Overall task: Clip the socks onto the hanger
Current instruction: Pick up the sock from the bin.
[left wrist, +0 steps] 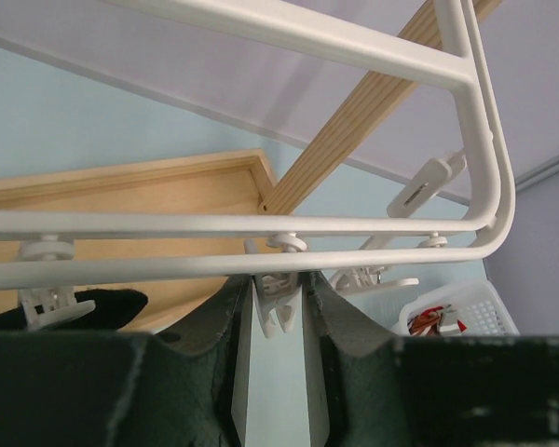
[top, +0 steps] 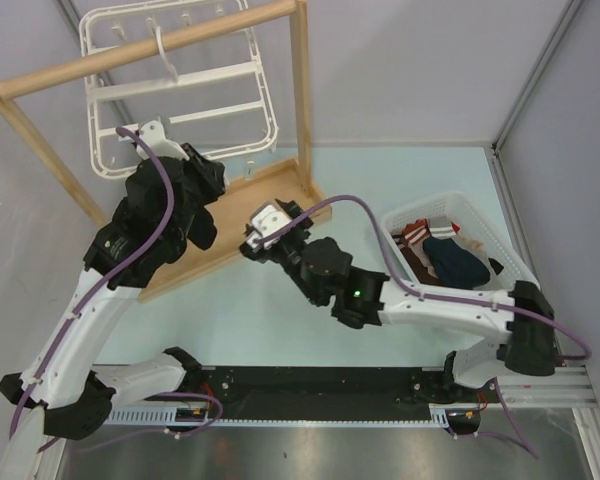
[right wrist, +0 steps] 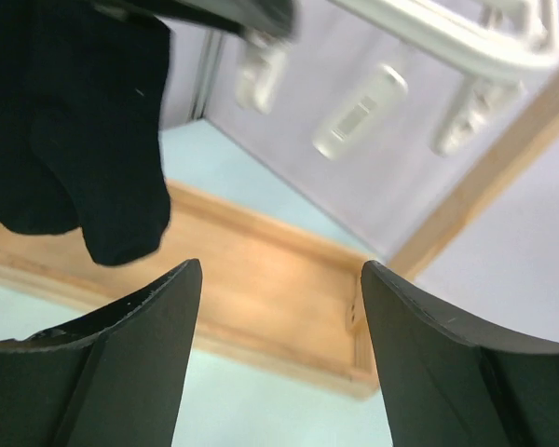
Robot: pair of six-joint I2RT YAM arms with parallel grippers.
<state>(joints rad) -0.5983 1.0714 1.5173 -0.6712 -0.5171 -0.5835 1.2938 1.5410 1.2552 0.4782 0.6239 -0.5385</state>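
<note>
The white hanger (top: 180, 90) hangs from the wooden stand's top bar. My left gripper (top: 202, 170) is at the hanger's lower edge. In the left wrist view it (left wrist: 278, 279) is closed narrowly on a small white clip (left wrist: 279, 303) that dangles from the hanger bar (left wrist: 261, 223). A black sock (left wrist: 84, 307) hangs from the neighbouring clip to the left. It also shows in the right wrist view (right wrist: 74, 140). My right gripper (top: 263, 228) is open and empty (right wrist: 279, 270), high above the stand's base, facing the hanging sock. A dark navy sock (top: 455, 262) lies in the basket.
The wooden frame stand (top: 150, 48) has a flat base board (top: 240, 230) under the hanger. A white plastic basket (top: 480, 215) at the right holds reddish-brown and white garments (top: 415, 240). Other free clips (right wrist: 359, 112) dangle from the hanger. Walls close in at the back and right.
</note>
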